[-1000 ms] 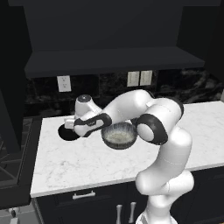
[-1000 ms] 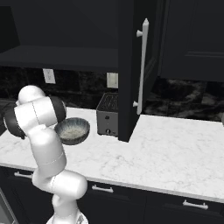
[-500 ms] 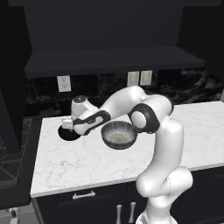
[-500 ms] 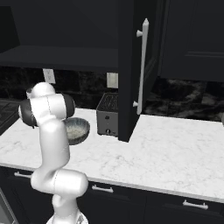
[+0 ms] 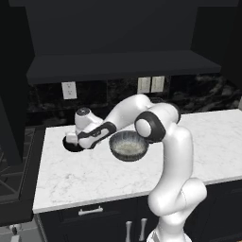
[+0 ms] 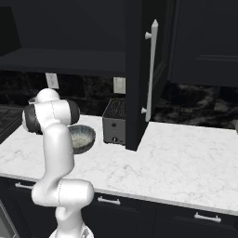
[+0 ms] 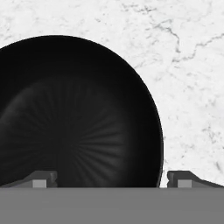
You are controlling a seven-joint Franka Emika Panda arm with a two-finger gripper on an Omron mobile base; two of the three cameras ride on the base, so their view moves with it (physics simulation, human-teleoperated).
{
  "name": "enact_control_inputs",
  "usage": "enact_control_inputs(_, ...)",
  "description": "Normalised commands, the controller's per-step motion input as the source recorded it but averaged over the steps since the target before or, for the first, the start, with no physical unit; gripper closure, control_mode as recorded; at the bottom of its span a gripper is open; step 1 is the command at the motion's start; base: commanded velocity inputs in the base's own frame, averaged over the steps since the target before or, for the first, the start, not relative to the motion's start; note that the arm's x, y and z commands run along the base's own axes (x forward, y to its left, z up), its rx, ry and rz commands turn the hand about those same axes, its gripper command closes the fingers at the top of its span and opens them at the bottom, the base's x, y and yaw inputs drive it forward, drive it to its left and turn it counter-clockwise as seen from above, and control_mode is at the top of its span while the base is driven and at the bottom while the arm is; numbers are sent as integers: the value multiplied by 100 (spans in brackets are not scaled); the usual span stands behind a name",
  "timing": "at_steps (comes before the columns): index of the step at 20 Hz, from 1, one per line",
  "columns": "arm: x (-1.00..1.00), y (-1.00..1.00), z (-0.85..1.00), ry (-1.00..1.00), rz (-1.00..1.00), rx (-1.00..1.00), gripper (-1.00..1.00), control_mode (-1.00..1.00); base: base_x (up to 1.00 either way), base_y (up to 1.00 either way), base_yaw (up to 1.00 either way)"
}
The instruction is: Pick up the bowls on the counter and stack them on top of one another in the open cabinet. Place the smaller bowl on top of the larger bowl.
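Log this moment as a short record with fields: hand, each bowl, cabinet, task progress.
hand: open, above the black bowl, one fingertip over the bowl's inside, the other outside its rim over the counter
smaller bowl: glossy black, on the counter near its left end, not gripped
larger bowl: grey, ribbed outside, pale inside, on the counter to the right of the black one
open cabinet: dark shelf above the counter, no bowl on it
toaster: on the counter beside the open cabinet door
progress: neither bowl lifted yet
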Motion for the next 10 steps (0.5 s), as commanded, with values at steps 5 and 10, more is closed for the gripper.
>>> enact_control_inputs(5, 0, 0, -21, 0, 0, 0, 100, -100, 0, 0, 0)
enact_control_inputs(10, 1, 0, -2, 0, 0, 1, 100, -100, 0, 0, 0)
